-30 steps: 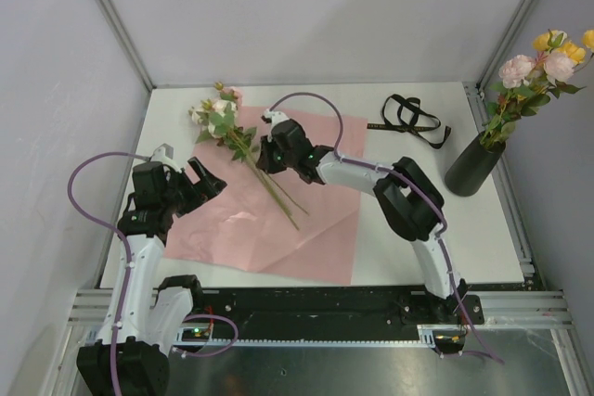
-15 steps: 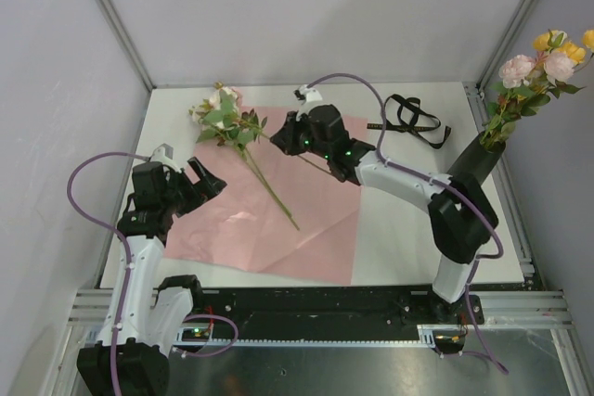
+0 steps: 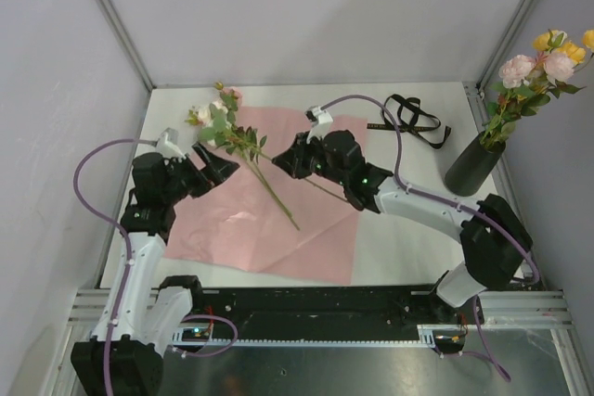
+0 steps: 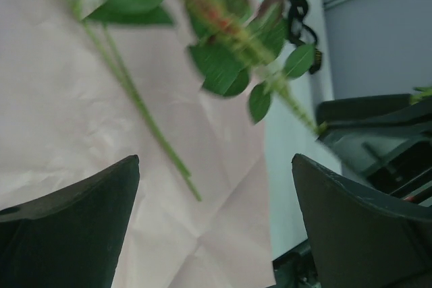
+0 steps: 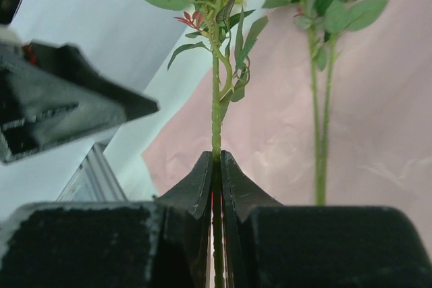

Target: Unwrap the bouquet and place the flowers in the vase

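**Containers.** One vase (image 3: pixel 473 166) stands upright on the surface (image 3: pixel 408 220), well apart from the pink paper sheet (image 3: pixel 311 229), off its far right corner. A bunch of flowers (image 3: pixel 543 62) is carried in the vase mouth, leaning to the right. Two pink blooms and several yellow blooms with green leaves are counted there; the exact yellow count cannot be told.

**Markings.** One black ribbon (image 3: pixel 413 118) lies loose on the surface between the sheet and the vase. Any print on it is too small to be read.

**Counts on the sheet.** One sheet is spread flat. Two loose stems (image 3: pixel 274 194) lie side by side on it, with their blooms at its far left corner. One further leafy stem (image 5: pixel 216 126) is held above the sheet.

**Tools.** The right tool (image 3: pixel 283 157) is positioned over the far part of the sheet. Its fingers (image 5: pixel 200 183) are pressed together and pinch the held stem about midway along its length, the bloom end pointing away from the tool. The left tool (image 3: pixel 212 166) is positioned over the left edge of the sheet. Its fingers (image 4: pixel 74 227) are spread wide and nothing is gripped between them.
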Controlling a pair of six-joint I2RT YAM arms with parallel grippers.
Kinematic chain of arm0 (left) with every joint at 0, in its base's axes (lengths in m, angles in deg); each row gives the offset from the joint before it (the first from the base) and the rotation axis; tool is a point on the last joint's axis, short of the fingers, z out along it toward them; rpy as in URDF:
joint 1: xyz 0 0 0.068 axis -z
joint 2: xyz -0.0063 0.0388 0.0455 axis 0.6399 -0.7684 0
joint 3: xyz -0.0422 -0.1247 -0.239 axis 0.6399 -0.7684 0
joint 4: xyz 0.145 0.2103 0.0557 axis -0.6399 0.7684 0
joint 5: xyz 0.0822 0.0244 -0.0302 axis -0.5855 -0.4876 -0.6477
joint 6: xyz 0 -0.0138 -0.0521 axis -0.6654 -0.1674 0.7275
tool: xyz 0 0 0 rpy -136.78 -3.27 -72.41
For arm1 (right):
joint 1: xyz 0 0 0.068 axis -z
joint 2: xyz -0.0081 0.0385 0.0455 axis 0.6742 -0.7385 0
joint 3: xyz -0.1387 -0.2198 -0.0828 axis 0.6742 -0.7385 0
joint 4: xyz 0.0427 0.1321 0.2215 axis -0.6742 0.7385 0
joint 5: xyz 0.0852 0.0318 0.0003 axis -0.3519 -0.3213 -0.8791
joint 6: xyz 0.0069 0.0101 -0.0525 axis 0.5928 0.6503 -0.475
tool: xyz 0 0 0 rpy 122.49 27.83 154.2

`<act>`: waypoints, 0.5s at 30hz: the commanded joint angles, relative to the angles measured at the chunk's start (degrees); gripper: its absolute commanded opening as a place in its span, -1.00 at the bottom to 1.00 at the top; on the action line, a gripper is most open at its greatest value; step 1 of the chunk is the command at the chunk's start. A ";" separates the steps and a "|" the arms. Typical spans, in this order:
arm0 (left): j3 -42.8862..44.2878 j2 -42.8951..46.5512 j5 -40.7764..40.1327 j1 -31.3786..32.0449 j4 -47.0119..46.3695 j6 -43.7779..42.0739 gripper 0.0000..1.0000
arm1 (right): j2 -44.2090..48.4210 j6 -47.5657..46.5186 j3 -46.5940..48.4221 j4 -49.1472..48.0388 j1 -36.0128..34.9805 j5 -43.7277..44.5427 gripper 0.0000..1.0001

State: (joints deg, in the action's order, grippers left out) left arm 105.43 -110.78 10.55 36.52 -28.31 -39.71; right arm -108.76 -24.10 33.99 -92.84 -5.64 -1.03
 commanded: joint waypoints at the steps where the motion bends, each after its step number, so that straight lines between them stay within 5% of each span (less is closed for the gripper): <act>1: 2.52 -2.68 2.76 4.82 -13.21 6.93 0.99 | 5.78 2.60 -3.67 -7.16 -1.80 -1.51 -1.00; 8: -1.13 -6.12 1.14 8.48 -25.06 15.10 0.75 | 8.59 4.40 -8.44 -9.65 -5.45 -3.33 -1.00; 15: -1.82 -4.56 -0.33 10.40 -26.45 15.42 -0.25 | 7.12 4.28 -9.51 -9.25 -6.64 -8.32 -0.94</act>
State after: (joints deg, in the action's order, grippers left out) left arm 104.03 -117.18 10.77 45.68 -49.51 -25.50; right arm -102.21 -20.15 24.62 -99.00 -11.62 -4.99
